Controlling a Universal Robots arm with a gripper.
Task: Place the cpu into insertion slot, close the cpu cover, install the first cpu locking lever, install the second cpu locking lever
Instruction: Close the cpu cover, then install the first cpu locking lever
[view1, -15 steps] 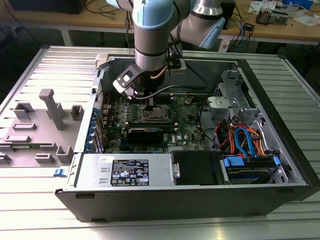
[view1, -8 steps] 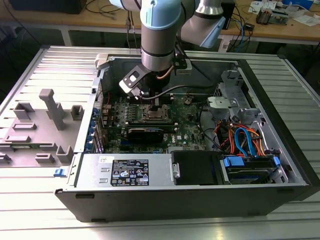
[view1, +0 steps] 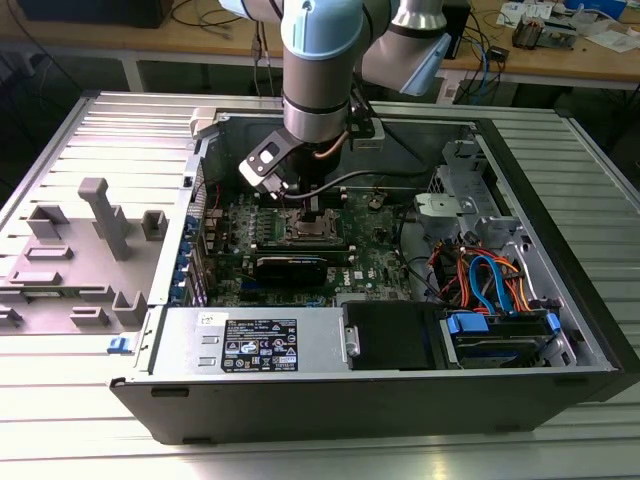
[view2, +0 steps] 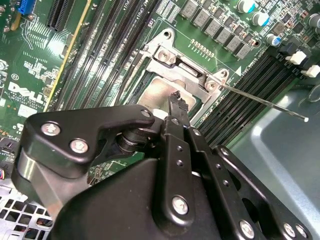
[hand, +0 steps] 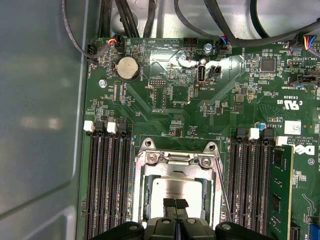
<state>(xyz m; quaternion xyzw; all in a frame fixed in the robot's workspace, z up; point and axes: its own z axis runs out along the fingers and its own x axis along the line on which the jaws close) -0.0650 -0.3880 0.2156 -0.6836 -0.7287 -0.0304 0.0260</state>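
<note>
First wrist view: cpu (hand: 172, 187) lies seated in the insertion slot (hand: 144, 176) beneath the gripper (hand: 175, 204), jaws closed together and empty; judged light, rigid, fragile, best held by opposite edges.

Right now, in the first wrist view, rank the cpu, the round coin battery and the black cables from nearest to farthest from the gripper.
1. cpu, right beneath the gripper.
2. coin battery, out on the green board, well beyond the chip.
3. black cables, past the board's far edge.
</note>
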